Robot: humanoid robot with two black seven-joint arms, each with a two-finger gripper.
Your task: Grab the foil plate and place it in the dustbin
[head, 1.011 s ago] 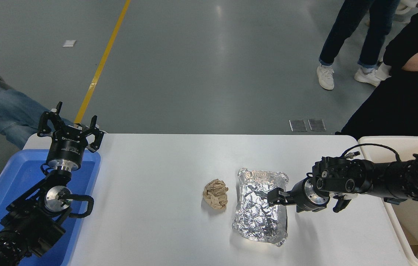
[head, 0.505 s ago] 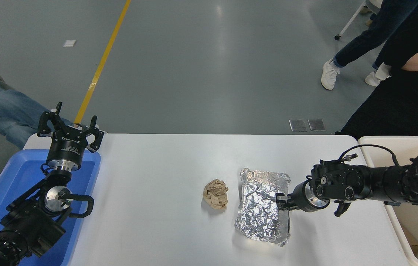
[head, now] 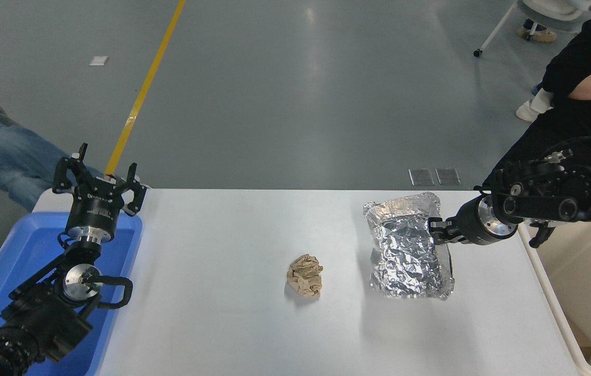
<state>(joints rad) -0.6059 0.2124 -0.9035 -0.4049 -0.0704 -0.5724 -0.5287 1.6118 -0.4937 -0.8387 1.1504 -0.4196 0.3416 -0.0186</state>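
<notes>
- Foil plate (head: 407,245) pinched at its right rim by right tool (head: 439,231) — raised off worktop (head: 222,313), for carrying to dustbin (head: 577,292).
- Left tool (head: 97,180) spread, parked over blue tray (head: 29,250).

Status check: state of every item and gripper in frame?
Crinkled silver foil plate: lifted, tilted, gripped at its right edge.
Right gripper: shut on the plate.
Left gripper: open, parked over blue plastic tray.
Crumpled brown paper ball: resting on white table.
Cream plastic dustbin: open-topped.

No legible text, only blurred white print on left pincer (head: 99,175).
</notes>
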